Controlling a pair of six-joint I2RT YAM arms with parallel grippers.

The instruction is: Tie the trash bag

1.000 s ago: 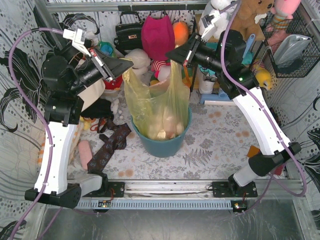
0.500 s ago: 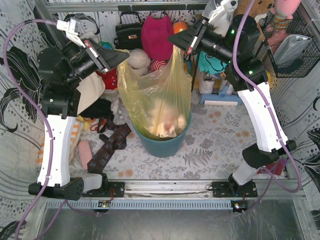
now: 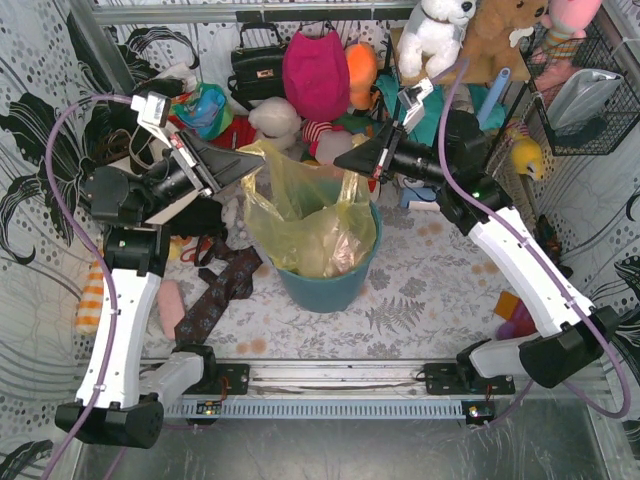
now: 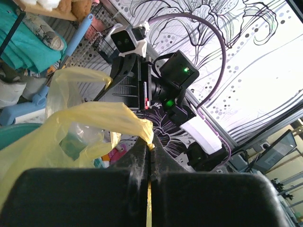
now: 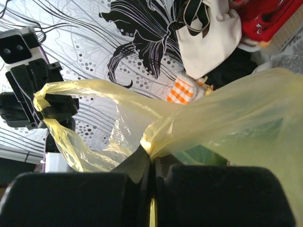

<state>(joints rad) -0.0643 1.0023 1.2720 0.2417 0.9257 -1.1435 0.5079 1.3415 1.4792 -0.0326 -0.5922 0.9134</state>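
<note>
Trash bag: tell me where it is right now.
In the top view the trash bag sits mid-table inside the teal bin, between the arms. The left tool and the right tool each pinch one top corner above the rim.

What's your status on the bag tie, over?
Left gripper shut on one trash bag handle, right gripper shut on the other. Bag sits in teal bin, handles apart, no knot yet. Bag seen between grippers.

You're in a mock-home robot test cell: black-and-white floral wall panels, a white plush dog and a black leather handbag behind the teal round plastic bin.
</note>
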